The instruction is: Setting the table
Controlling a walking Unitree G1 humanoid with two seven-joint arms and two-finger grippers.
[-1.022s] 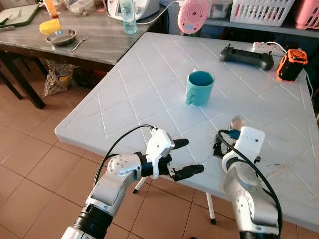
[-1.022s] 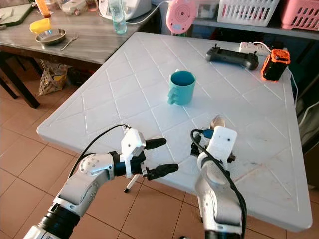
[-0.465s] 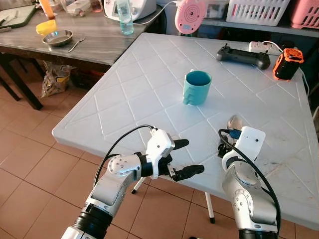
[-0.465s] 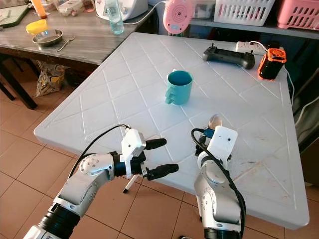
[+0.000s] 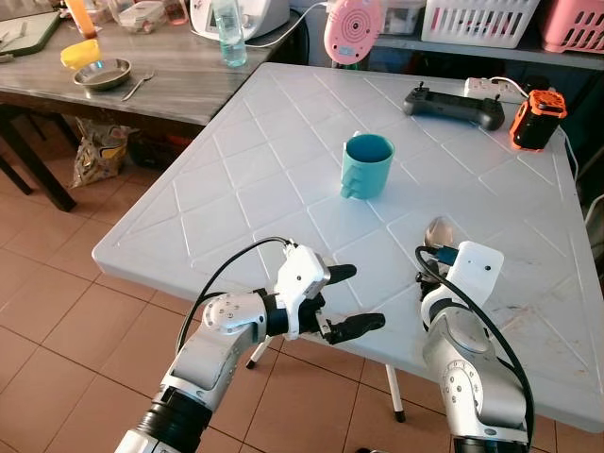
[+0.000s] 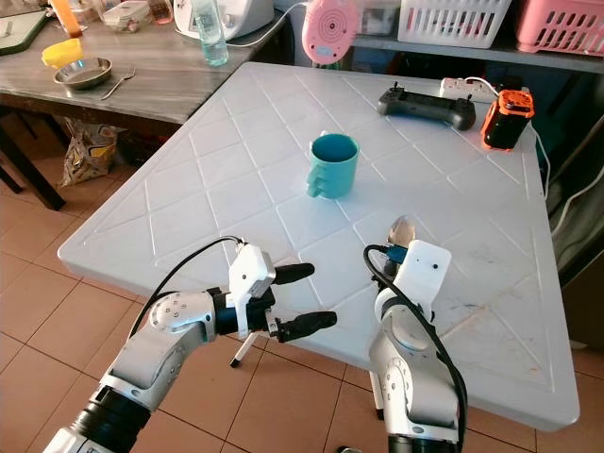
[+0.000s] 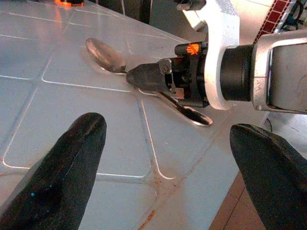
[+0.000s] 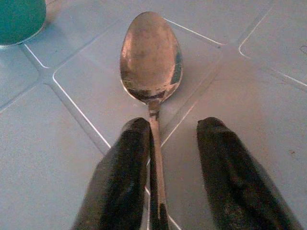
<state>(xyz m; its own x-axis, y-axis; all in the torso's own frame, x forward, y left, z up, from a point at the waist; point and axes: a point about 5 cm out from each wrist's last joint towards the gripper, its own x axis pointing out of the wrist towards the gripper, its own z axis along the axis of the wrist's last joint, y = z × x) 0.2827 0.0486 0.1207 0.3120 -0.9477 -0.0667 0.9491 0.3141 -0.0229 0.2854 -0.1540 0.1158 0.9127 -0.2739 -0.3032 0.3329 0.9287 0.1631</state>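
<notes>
black controller [image 5: 453, 102], orange device [image 5: 532, 121], pink fan [image 5: 353, 28], metal bowl [image 5: 102, 75] on wooden table [image 5: 179, 85]

White plastic counter [image 5: 255, 189] with diamond grooves, terracotta tile floor [image 5: 47, 311], grey wood side table [image 5: 179, 80] far left, baskets [image 5: 477, 21] behind.

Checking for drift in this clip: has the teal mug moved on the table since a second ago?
No. The mug sits in the same diamond of the table pattern; its shift in the picture matches the whole scene's, so the camera moved.
</notes>
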